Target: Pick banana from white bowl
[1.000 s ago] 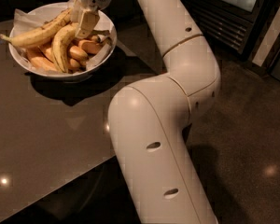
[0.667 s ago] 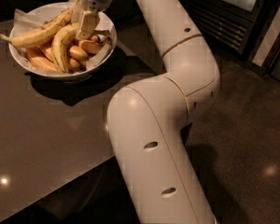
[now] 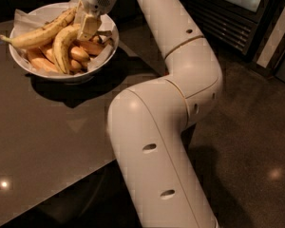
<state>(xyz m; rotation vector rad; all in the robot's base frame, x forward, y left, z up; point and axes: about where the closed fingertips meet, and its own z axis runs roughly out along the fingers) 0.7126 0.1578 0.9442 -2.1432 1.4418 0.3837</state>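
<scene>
The white bowl [image 3: 35, 72], lined with crinkled paper, stands at the table's far left. In it lies the curved, greenish-yellow banana [image 3: 61, 49], arching from the bowl's middle down toward the front. My gripper [image 3: 87, 26] reaches down into the bowl from above and is closing on this banana's upper end, with one pale finger [image 3: 90, 25] in front of it. The banana still rests on the other fruit.
A long, straighter banana [image 3: 35, 34] lies across the bowl's back. Short orange bananas [image 3: 83, 51] lie underneath. The bowl sits on a dark glossy table [image 3: 52, 141]. My white arm [image 3: 156, 127] curves over the table's right edge. Dark cabinets [image 3: 228, 18] stand behind.
</scene>
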